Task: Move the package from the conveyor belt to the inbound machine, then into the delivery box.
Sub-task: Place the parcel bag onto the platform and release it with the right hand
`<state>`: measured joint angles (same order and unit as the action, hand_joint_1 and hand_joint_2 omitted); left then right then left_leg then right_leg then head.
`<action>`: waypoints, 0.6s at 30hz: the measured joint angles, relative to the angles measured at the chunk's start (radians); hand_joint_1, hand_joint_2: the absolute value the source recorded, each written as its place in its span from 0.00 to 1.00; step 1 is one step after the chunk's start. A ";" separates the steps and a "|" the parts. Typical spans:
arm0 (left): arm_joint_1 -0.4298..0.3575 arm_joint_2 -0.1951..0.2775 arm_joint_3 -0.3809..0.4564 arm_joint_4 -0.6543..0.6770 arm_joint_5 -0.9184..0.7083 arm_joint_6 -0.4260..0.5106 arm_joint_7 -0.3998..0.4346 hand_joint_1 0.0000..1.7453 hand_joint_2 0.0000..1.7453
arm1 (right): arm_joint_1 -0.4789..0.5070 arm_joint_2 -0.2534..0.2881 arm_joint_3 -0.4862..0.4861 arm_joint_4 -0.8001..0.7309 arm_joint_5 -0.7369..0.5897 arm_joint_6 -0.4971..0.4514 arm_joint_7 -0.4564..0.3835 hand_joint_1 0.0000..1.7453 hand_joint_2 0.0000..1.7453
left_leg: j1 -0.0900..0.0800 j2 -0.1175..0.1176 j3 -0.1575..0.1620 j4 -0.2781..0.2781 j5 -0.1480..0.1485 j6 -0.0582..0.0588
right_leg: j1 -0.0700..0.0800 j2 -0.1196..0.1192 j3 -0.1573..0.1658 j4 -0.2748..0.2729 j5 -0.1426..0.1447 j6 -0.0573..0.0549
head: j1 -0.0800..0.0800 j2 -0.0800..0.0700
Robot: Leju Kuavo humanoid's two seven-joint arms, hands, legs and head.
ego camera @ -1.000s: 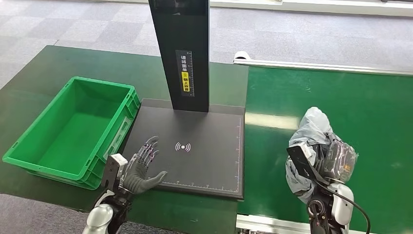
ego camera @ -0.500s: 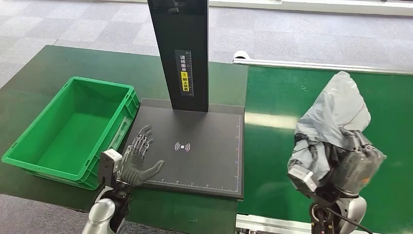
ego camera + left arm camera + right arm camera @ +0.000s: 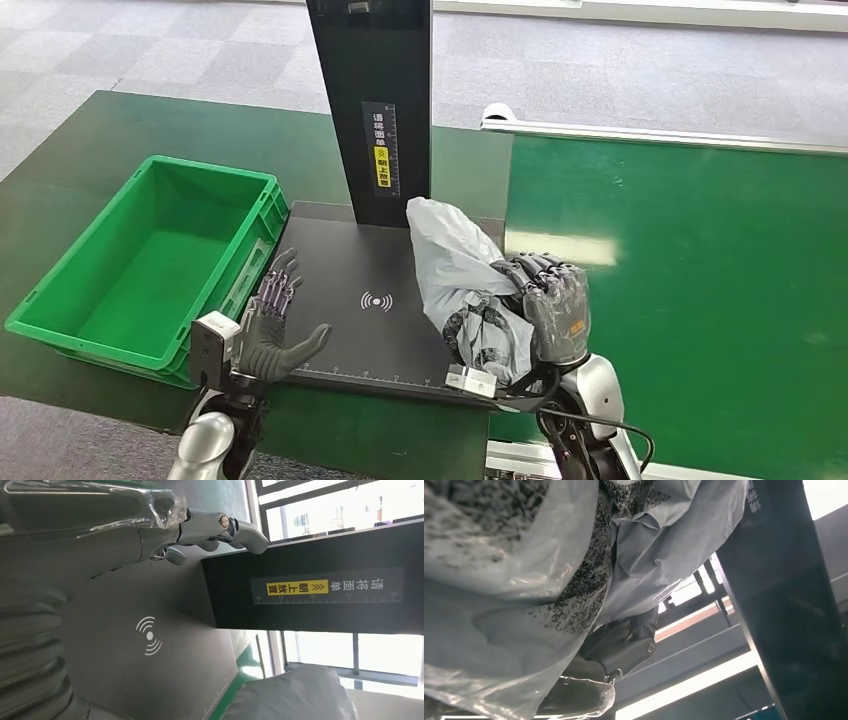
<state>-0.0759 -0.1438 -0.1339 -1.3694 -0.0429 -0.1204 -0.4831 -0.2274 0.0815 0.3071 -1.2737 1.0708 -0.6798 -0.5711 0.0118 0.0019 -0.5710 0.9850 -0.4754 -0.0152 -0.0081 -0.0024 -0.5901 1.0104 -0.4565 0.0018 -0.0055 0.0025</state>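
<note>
The right hand (image 3: 553, 312) grips the grey package (image 3: 462, 282) above the scanner plate (image 3: 350, 330). The left hand (image 3: 272, 330) is spread, holding nothing, beside the green crate (image 3: 60, 330).

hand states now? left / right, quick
Left hand: open, holding nothing, fingers apart over the scanner plate's near-left corner.
Right hand: closed on the grey plastic package, holding it over the plate.

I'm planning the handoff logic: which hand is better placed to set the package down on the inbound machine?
Right. The right hand already grips the grey package over the inbound machine's black plate. The left hand hovers open at the plate's edge beside the green delivery box.
</note>
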 joint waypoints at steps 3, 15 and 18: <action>0.005 0.000 -0.001 -0.003 -0.008 0.025 -0.015 0.00 1.00 | -0.020 -0.020 0.038 0.040 0.021 0.052 0.039 1.00 1.00 | 0.000 0.001 0.000 0.000 0.000 0.000 | 0.000 0.000 0.000 0.000 0.000 0.000 | 0.000 0.000; 0.027 0.005 -0.015 -0.009 -0.026 0.076 -0.046 0.00 1.00 | -0.109 -0.126 0.237 0.284 0.037 0.490 0.182 1.00 1.00 | 0.000 0.002 0.002 0.000 0.000 0.000 | 0.000 0.001 0.001 0.000 0.000 0.000 | 0.000 0.000; 0.020 0.007 -0.018 -0.003 -0.033 0.076 -0.028 0.00 1.00 | -0.123 -0.131 0.258 0.297 0.045 0.529 0.221 1.00 1.00 | 0.000 0.002 0.005 0.000 0.000 0.000 | 0.000 0.002 0.003 -0.001 0.000 0.000 | 0.000 0.000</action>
<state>-0.0557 -0.1367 -0.1516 -1.3724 -0.0758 -0.0447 -0.5108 -0.3501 -0.0496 0.5654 -0.9769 1.1156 -0.1512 -0.3497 0.0119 0.0044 -0.5664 0.9850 -0.4756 -0.0152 -0.0080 -0.0008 -0.5873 1.0099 -0.4564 0.0018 -0.0054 0.0025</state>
